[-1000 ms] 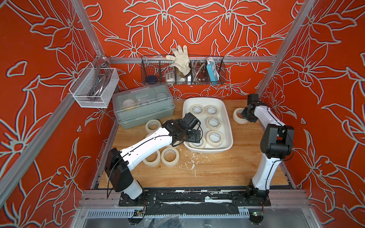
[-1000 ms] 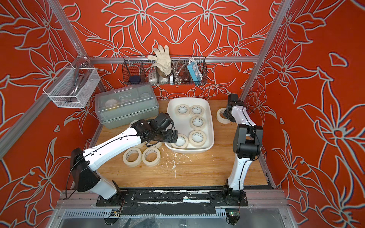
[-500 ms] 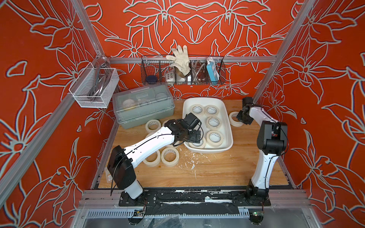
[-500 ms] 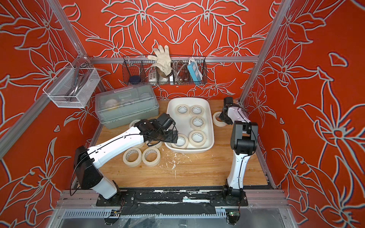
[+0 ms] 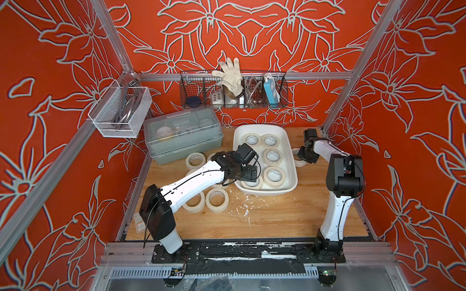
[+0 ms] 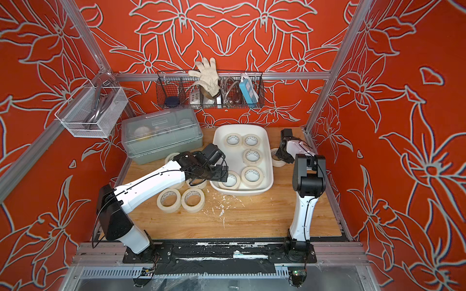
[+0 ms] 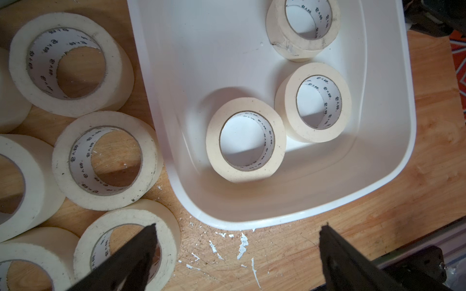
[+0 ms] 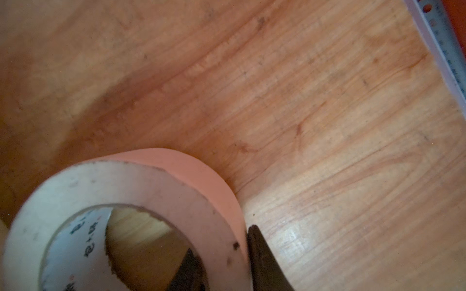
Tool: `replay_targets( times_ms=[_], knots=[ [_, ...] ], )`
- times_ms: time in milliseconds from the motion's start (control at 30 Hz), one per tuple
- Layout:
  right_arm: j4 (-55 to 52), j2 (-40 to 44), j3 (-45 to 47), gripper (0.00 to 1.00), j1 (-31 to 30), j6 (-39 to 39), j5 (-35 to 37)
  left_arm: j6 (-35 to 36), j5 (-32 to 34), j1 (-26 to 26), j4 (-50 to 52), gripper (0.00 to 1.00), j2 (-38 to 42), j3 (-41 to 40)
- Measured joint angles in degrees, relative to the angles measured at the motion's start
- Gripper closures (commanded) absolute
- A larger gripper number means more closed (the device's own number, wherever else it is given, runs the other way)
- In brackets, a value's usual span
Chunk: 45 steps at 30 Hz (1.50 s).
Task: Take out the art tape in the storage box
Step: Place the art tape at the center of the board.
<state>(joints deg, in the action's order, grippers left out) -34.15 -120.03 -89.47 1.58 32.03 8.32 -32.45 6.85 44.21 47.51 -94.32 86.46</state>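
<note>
1. Emptying the storage box [image 5: 267,192] is partway done. Five rolls of art tape [image 5: 273,156] lie flat inside, holes up. Several more rolls are out on the wooden table [image 5: 277,216] left of the box.
2. L gripper [image 7: 239,226] hangs over the box's near-left corner. Its jaws are spread as wide as they go, w/ nothing in them. Just ahead of it is the near-left roll [image 7: 213,143], flat on the box floor. It's close against the roll to its right; can't tell if they touch.
3. R gripper [image 8: 220,241] is low, just right of the box. Its fingers are nearly together, pinching the wall of one roll [image 8: 151,181], one finger in the core and one outside. The roll is at or v. near the wood; can't tell if it's resting.
4. Step in hand, my read: R is setting down a removed roll and L is lined up for the next pick.
5. Next for L, prob.: drop straight down w/ one finger in the core and one outside, on the side away from the neighbour. Then close, lift clear of the rim and carry left.
6. Next for R: let go and back off upward w/o dragging the roll.
</note>
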Motion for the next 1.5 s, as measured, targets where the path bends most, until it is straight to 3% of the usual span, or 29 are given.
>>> replay_targets(
  times_ms=[267, 467, 700, 1133, 1500],
  knots=[
    [0.79, 0.28, 0.55, 0.51, 0.00, -1.75, -0.59, -0.07, 0.00, 0.00, 0.02, 0.02, -0.90, 1.25],
    [-0.13, 2.86, 1.29, 0.50, 0.00, -2.34, -0.94, -0.04, 0.15, -0.02, 0.02, 0.02, -2.03, 3.65],
    [-1.51, 11.76, 2.62, 0.49, -0.13, -2.95, -3.45, 0.04, 1.46, -0.07, 0.04, 0.02, -4.87, 9.18],
    [-2.27, 25.40, 9.97, 0.48, -6.03, -4.22, -14.14, 0.50, 6.34, -2.16, 1.38, 0.05, -19.58, 29.33],
    [0.50, 26.62, 15.65, 0.48, -9.55, -4.00, -16.39, 0.09, 12.09, -3.34, 2.89, 0.08, -36.44, 48.70]
  ],
)
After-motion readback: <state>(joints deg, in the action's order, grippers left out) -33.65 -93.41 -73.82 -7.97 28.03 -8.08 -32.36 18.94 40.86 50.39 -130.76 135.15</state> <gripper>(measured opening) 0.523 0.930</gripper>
